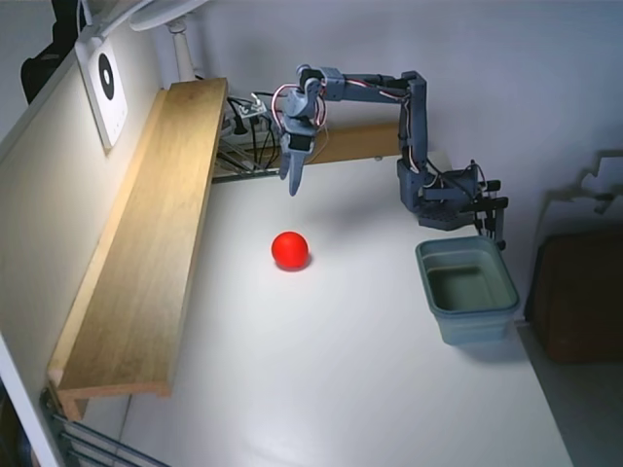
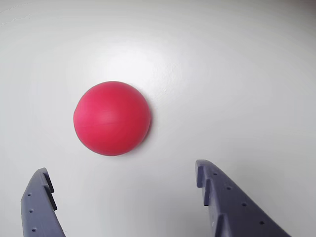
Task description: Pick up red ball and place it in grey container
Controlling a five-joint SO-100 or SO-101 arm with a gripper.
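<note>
The red ball (image 1: 290,250) lies on the white table, left of centre in the fixed view. In the wrist view the red ball (image 2: 112,118) sits just ahead of the two blue fingertips (image 2: 40,183), between their lines and nearer the left one. My gripper (image 1: 294,183) hangs above the table behind the ball, pointing down. In the wrist view the gripper (image 2: 123,173) is open, its jaws wide apart with nothing between them. The grey container (image 1: 467,289) stands empty at the table's right side, in front of the arm's base.
A long wooden shelf (image 1: 136,253) runs along the left edge of the table. Cables and a power strip (image 1: 248,117) lie at the back. The arm's base (image 1: 448,199) is clamped at the right rear. A brown object (image 1: 584,302) stands beyond the table's right edge.
</note>
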